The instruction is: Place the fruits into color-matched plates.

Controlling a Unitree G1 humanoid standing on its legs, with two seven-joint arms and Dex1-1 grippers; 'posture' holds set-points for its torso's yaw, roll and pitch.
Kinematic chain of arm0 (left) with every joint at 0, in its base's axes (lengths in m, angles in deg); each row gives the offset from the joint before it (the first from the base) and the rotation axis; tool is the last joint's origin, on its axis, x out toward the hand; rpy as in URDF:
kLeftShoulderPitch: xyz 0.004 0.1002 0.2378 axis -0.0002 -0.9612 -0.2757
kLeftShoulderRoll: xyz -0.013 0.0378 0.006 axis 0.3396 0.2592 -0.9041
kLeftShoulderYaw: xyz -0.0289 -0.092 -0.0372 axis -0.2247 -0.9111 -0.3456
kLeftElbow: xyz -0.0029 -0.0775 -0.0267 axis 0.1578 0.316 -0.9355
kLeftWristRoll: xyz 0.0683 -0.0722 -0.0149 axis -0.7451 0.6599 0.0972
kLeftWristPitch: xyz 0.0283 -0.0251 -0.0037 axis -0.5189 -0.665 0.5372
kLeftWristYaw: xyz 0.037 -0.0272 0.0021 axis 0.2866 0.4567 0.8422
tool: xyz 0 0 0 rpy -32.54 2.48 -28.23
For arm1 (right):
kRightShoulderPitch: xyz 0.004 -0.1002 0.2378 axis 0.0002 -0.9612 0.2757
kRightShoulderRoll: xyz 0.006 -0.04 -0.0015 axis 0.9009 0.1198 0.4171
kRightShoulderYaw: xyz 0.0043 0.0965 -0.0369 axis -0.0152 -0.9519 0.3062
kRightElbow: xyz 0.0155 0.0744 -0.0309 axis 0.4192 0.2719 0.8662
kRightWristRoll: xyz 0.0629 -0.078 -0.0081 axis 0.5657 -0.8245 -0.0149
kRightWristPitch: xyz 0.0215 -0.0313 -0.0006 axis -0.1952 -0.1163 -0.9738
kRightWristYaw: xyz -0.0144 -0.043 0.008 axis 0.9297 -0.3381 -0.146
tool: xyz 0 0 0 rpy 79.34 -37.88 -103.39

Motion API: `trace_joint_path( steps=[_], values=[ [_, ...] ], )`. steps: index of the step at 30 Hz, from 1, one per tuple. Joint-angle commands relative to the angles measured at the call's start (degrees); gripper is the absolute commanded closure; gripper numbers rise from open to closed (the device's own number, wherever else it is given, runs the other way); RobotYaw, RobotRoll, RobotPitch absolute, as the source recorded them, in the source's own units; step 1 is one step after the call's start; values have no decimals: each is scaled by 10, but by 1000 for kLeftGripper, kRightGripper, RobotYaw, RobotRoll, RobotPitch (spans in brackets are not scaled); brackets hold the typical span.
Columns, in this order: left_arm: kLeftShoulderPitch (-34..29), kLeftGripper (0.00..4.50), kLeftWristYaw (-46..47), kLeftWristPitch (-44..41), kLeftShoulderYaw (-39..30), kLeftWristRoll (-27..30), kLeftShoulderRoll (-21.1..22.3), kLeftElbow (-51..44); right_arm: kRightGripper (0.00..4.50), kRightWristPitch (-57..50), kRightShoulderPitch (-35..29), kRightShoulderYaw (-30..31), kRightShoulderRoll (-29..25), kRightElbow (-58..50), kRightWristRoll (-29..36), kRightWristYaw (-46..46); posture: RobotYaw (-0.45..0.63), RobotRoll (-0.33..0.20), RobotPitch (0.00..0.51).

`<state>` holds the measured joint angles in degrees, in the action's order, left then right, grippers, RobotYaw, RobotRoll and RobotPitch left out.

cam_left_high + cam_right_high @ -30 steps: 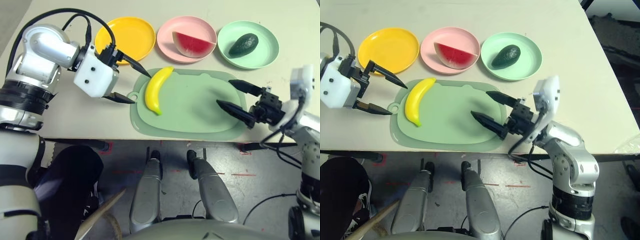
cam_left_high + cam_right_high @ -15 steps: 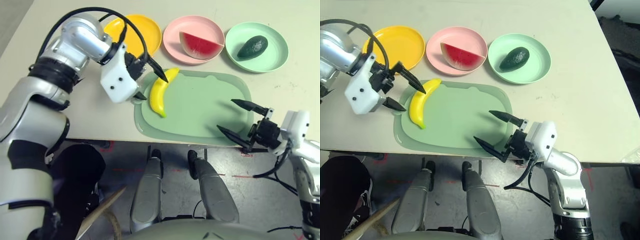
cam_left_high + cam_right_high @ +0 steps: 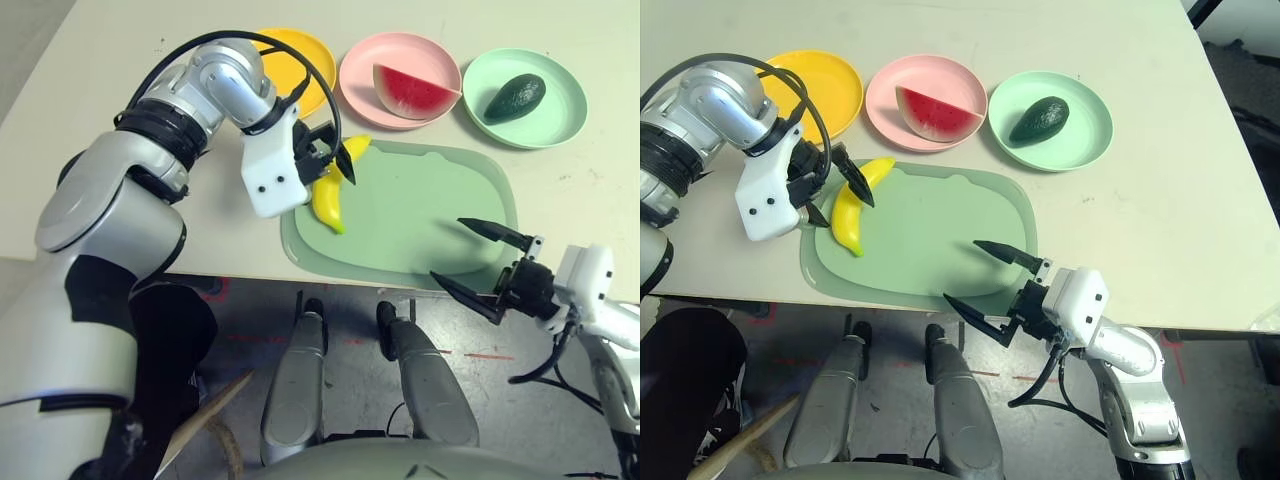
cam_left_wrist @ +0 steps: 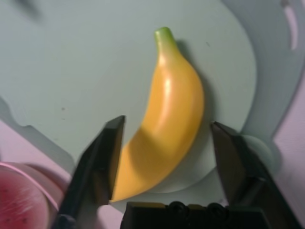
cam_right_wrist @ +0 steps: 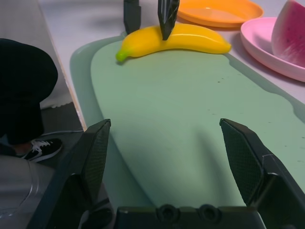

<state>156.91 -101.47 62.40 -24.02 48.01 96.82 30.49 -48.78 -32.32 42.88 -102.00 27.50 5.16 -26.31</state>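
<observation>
A yellow banana [image 3: 330,192] lies on the left part of a pale green mat [image 3: 420,215]. My left gripper [image 4: 167,123] is down over it, one finger [image 4: 107,152] against one flank of the fruit and the other finger [image 4: 231,157] a small gap from the other flank; the jaws stand open. The yellow plate [image 3: 318,55] behind it holds nothing. A watermelon wedge [image 3: 415,90] rests in the pink plate [image 3: 400,50]. An avocado [image 3: 515,97] rests in the mint green plate [image 3: 555,100]. Over the mat's front right corner, my right gripper [image 3: 448,248] is open and holds nothing.
The three plates stand in a row along the far side of the table, behind the mat. The table's front edge runs just below the mat, with the floor and a dark shape beyond it. Bare beige tabletop lies to the right of the mat.
My left gripper has moved right, come down over the banana, and its fingers are still open around it. The right gripper has drawn back toward the table's front edge, still open.
</observation>
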Motion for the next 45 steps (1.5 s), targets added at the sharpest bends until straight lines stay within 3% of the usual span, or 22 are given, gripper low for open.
trace_joint_path(
  steps=[1, 4, 12, 17, 21, 23, 27, 33, 45],
  values=[
    [3, 1984, -6, -6, 15, -12, 1, 6, 0, 6, -12, 10, -5, -11, 5, 2, -88, 0, 390],
    [7, 2856, -6, -11, 11, -12, 8, 11, 0, 9, -11, 13, -3, -10, 5, 5, -79, 0, 393],
    [23, 2864, -6, -78, -19, 32, 28, 7, 0, 25, 6, 16, 14, -8, 4, 36, -64, 0, 399],
    [39, 2864, -6, -217, -112, 69, 32, 2, 0, 9, -4, 32, 41, -46, 3, 84, -54, 0, 402],
    [59, 2864, -6, -405, -199, 96, 31, 11, 0, -9, -16, 55, 63, -75, 11, 114, -45, 0, 405],
    [71, 2864, -3, -437, -236, 68, 33, 43, 0, -12, -16, 65, 65, -82, 10, 117, -42, 0, 405],
    [83, 2864, 71, -419, -260, -33, 61, 110, 0, -13, -6, 68, 59, -78, 9, 119, -40, 0, 405],
    [51, 2864, 231, -361, -226, -219, 93, 159, 0, -10, 8, 59, 51, -58, 14, 116, -44, 0, 405],
    [18, 2864, 392, -352, -255, -343, 59, 185, 0, -11, -5, 41, 35, -63, 20, 120, -80, 0, 406]
  ],
)
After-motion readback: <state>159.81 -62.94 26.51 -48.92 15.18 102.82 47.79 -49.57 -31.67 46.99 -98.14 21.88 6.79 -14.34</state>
